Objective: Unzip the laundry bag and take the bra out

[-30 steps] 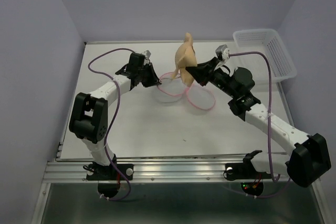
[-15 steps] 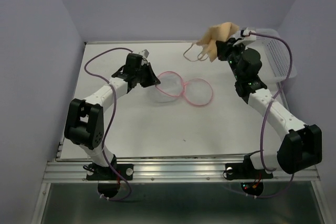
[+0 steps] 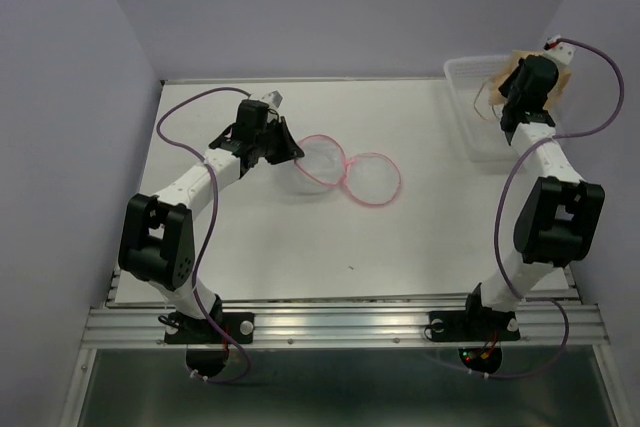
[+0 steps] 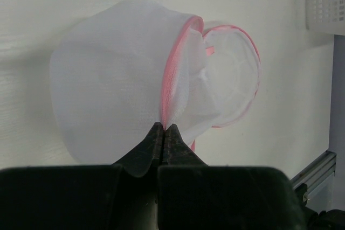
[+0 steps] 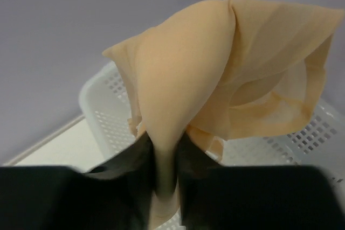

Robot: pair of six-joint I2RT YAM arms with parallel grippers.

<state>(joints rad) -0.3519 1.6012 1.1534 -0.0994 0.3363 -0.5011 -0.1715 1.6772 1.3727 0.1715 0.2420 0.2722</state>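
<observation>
Bag (image 3: 322,161) lies unzipped on the white surface (image 3: 280,247), its two pink-rimmed mesh halves open side by side, the left one held up. Left claw (image 4: 163,133), pressed together, pinches the pink rim of the left half. Right claw (image 5: 164,157), raised above the white basket (image 3: 465,112) at the far right corner, pinches the tan bra (image 5: 215,74) in the air.

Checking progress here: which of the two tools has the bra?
The right tool, up over the white basket, with the tan bra pinched in it. The left tool instead pinches the laundry bag by its pink rim.
</observation>
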